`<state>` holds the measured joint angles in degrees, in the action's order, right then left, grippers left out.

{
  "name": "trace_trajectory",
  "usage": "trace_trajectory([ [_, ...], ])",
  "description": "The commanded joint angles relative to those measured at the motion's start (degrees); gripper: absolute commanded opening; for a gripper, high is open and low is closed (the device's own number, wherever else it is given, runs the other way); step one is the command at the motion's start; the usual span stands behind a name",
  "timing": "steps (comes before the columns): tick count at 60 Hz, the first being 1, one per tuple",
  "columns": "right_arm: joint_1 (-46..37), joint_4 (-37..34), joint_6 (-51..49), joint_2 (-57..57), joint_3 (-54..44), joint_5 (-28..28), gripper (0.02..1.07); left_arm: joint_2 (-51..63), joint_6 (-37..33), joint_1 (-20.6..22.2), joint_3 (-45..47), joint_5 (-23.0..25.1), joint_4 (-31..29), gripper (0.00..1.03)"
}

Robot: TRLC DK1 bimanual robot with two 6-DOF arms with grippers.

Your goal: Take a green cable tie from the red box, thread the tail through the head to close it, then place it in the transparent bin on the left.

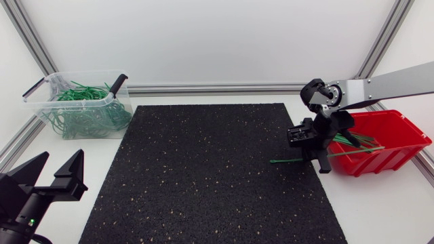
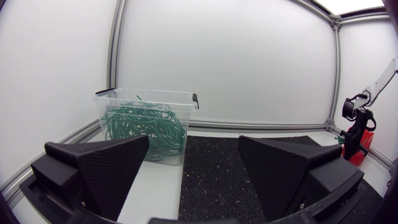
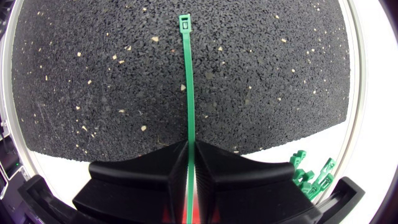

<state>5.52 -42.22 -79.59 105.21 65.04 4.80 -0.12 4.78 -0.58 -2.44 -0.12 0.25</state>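
Gripping one green cable tie (image 3: 187, 87) around its middle: right tool (image 3: 188, 152) clenched, just beside red box (image 1: 397, 146).
Right wrist view shows tie's head over black mat (image 1: 203, 176); left tool (image 2: 193, 146) released, near transparent bin (image 2: 149, 94).

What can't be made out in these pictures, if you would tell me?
- Rear of the green cable tie: right wrist view, cut off by the view's lower edge.
- Contents of the red box: head view, partly covered by the right arm.
- Ties in the transparent bin: tangled, too small to count in any view.
- Left arm: cut off by the head view's lower edge.
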Motion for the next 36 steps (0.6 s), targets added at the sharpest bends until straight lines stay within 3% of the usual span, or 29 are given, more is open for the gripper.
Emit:
trace_trajectory([
  [1,0.2,-1.0,-1.3,-1.7,-1.3,0.7,0.08,0.1,1.1,0.4,2.3,0.0,-1.5,1.00],
  [25,2.1,-0.1,-0.3,-16.3,-8.8,0.1,0.08,-0.1,1.1,0.8,2.3,-0.1,-1.5,1.00],
  [36,5.6,2.8,6.8,-25.2,-11.4,-1.3,0.08,-0.7,1.2,1.1,2.3,0.0,-1.0,1.00],
])
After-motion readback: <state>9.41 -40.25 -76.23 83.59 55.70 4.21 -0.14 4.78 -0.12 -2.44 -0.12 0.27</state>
